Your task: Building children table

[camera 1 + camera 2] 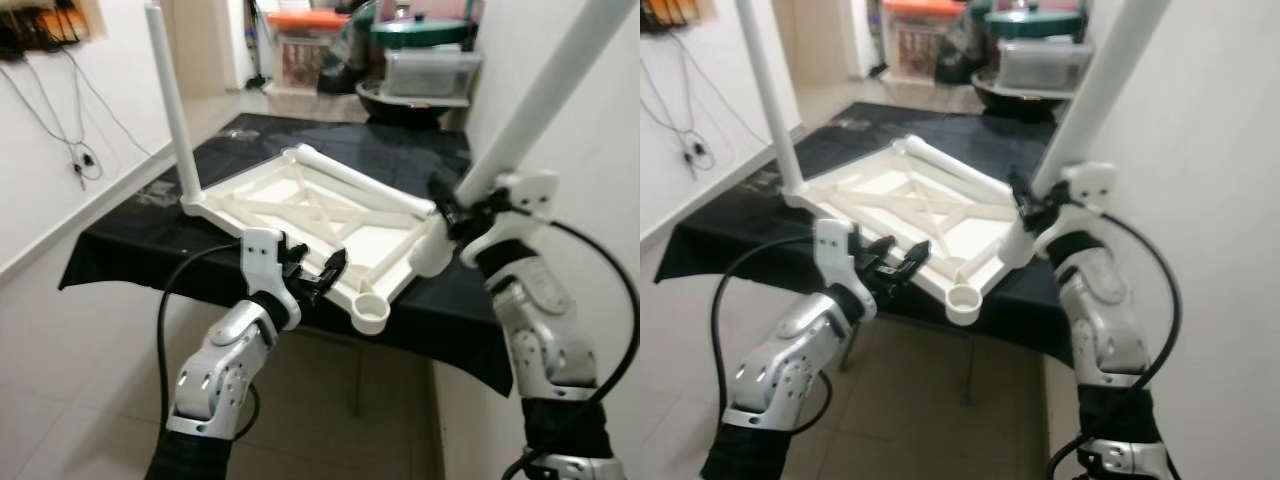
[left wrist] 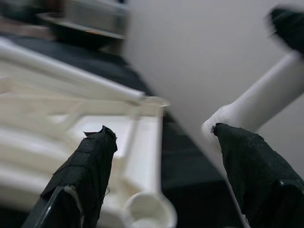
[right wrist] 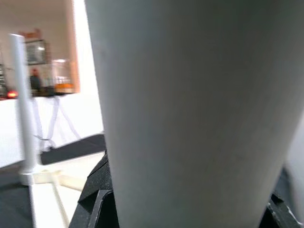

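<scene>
Left eye view: white tabletop (image 1: pixel 320 215) lies upside down mid-frame on black cloth (image 1: pixel 120 245), one leg (image 1: pixel 172 105) upright at upper left. Left gripper (image 1: pixel 315 275) – fingers spread, holding nothing, at tabletop's near edge by the empty corner socket (image 1: pixel 370 310). Right gripper (image 1: pixel 455 212) clamped on loose leg (image 1: pixel 540 100), slanting toward upper right.

Left wrist view: fingers (image 2: pixel 88 164) apart, socket between.

Right wrist view: leg fills center.

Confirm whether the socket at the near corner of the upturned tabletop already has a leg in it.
No. The near corner socket of the white tabletop is an open ring, while the right tool holds a white leg beside it.
</scene>
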`<state>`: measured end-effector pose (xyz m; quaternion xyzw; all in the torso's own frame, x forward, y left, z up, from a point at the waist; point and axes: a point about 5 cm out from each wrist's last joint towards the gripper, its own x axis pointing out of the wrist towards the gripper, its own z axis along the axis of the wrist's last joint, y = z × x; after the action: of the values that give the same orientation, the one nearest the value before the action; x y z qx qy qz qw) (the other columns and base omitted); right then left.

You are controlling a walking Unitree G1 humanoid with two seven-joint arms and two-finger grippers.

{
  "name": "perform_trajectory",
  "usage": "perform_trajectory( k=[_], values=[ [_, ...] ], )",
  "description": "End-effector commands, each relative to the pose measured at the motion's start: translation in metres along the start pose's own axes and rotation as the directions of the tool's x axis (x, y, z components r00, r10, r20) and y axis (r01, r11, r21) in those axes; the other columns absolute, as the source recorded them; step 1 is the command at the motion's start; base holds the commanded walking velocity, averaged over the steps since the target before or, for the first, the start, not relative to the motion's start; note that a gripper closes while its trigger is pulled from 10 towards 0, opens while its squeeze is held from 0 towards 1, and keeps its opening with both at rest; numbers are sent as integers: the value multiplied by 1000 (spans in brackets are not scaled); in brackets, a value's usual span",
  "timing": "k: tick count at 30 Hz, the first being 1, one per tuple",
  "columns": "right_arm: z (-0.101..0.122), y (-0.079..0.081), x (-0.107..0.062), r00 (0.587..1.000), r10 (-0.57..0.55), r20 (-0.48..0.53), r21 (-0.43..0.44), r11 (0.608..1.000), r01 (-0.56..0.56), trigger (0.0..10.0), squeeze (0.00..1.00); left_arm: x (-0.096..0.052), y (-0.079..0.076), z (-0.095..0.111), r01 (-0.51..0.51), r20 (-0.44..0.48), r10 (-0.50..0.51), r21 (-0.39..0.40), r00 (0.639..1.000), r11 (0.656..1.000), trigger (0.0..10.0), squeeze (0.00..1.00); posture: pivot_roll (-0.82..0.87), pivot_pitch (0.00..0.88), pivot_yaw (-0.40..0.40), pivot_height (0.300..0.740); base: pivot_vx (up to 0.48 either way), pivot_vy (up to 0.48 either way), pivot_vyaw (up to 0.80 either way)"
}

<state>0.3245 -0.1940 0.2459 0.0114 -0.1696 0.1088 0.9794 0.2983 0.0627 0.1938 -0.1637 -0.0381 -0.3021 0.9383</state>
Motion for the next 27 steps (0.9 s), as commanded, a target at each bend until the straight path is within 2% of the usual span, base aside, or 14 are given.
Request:
perform_trajectory(
  k=[1,5,7,8,10,14,16,17,18,19,21,22,24,27],
  values=[
    [-1,2,6,999,33,-12,-8,999,-33,10000,0,-4,-7,-3,24,-26,-24,13,999,1000,10000,0,127,0,-60,740,0,0,-750],
    [-2,3,9,997,67,-29,-5,998,-67,10000,0,-9,-13,-5,48,-41,-47,30,998,998,10000,0,136,0,-65,740,0,0,-188],
    [-4,3,11,981,179,-77,79,982,-172,10000,0,-21,-21,-9,74,-73,-70,50,995,996,10000,0,145,25,-63,740,0,0,0],
    [-4,3,11,981,179,-77,79,982,-172,10000,0,-21,-21,-9,74,-73,-70,50,995,996,10000,0,145,25,-63,740,0,0,0],
    [-9,-3,9,955,278,-107,163,952,-259,10000,0,-29,-23,-13,80,-101,-75,46,992,996,10000,0,146,40,-57,740,0,0,0],
    [-8,-4,9,940,326,-105,202,932,-301,10000,0,-33,-26,-14,87,-113,-82,36,990,996,10000,0,141,67,-57,740,0,0,0],
    [-6,-4,11,900,428,-79,281,876,-392,10000,0,-42,-33,-17,108,-140,-102,30,985,994,10000,0,152,107,-55,740,0,0,0],
    [-6,-4,11,900,428,-79,281,876,-392,10000,0,-42,-33,-17,108,-140,-102,30,985,994,10000,0,152,107,-55,740,0,0,0],
    [-5,-3,12,878,474,-65,311,846,-434,10000,0,-45,-35,-18,117,-148,-112,29,983,993,10000,0,152,107,-55,740,0,0,0],
    [-5,-3,12,878,474,-65,311,846,-434,10000,0,-45,-35,-18,117,-148,-112,29,983,993,10000,0,152,107,-55,740,0,0,0],
    [-6,2,10,817,575,-44,350,775,-527,10000,0,-51,-39,-18,123,-158,-119,20,980,992,10000,0,159,136,-59,740,0,0,0],
    [-6,2,10,817,575,-44,350,775,-527,10000,0,-51,-39,-18,123,-158,-119,20,980,992,10000,0,159,136,-59,740,0,0,0],
    [-10,8,8,762,646,-44,357,722,-592,10000,0,-57,-41,-18,116,-169,-112,13,979,993,10000,0,161,152,-58,740,0,0,0],
    [-15,8,11,755,652,-71,355,724,-591,10000,0,-61,-44,-18,107,-182,-103,13,978,994,10000,0,164,164,-56,740,0,0,0]
  ],
)
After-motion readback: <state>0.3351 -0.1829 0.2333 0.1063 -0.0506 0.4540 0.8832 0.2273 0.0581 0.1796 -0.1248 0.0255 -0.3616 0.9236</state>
